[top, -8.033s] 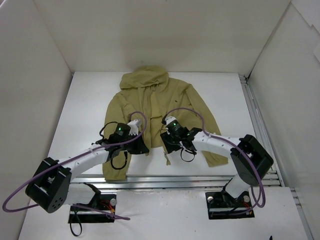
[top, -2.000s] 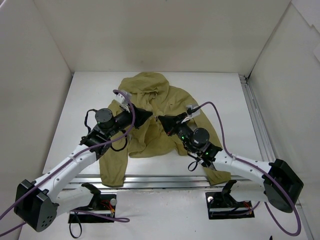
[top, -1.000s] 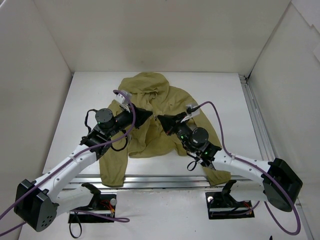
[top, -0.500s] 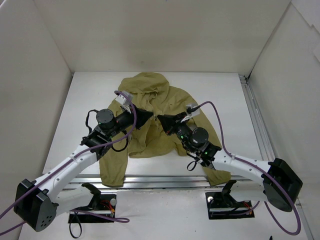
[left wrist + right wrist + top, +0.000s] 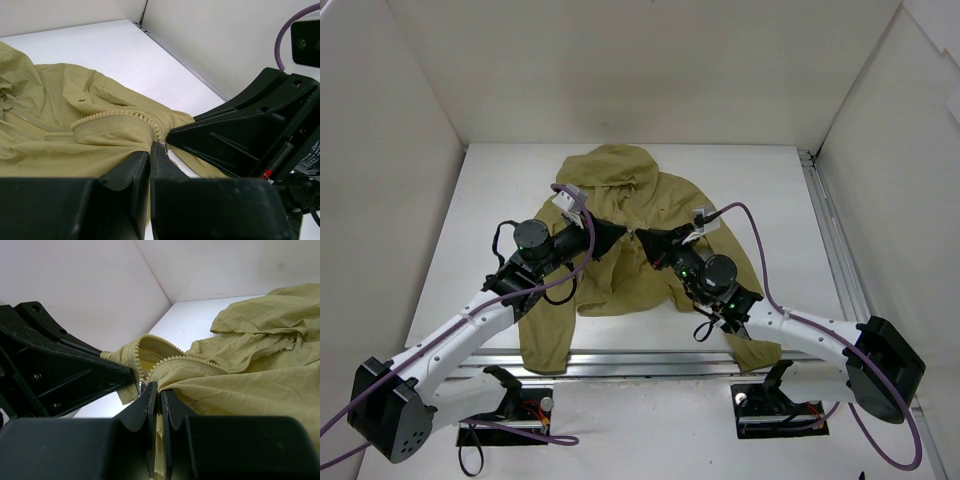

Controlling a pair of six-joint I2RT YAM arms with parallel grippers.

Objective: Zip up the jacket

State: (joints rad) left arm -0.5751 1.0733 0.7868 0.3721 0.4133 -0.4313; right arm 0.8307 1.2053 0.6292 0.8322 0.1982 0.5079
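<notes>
The olive-khaki jacket (image 5: 665, 205) lies in the middle of the white table, hood away from the arms. Its lower front is bunched up and lifted between my two grippers. My left gripper (image 5: 621, 235) is shut on the zipper edge, and its closed tips (image 5: 151, 148) sit at the end of the row of zipper teeth (image 5: 112, 116). My right gripper (image 5: 641, 240) is shut on the facing front edge of the jacket (image 5: 250, 355). Its tips (image 5: 159, 388) are beside a small metal zipper slider (image 5: 143, 386). The two grippers almost touch tip to tip.
White walls enclose the table (image 5: 760, 180) on three sides. A metal rail (image 5: 835, 250) runs along the right edge and another along the near edge. The jacket's left sleeve (image 5: 545, 335) hangs toward the near rail. Purple cables loop over both arms.
Over the last second the left gripper has edged slightly toward the right gripper. Both grips on the jacket are unchanged.
</notes>
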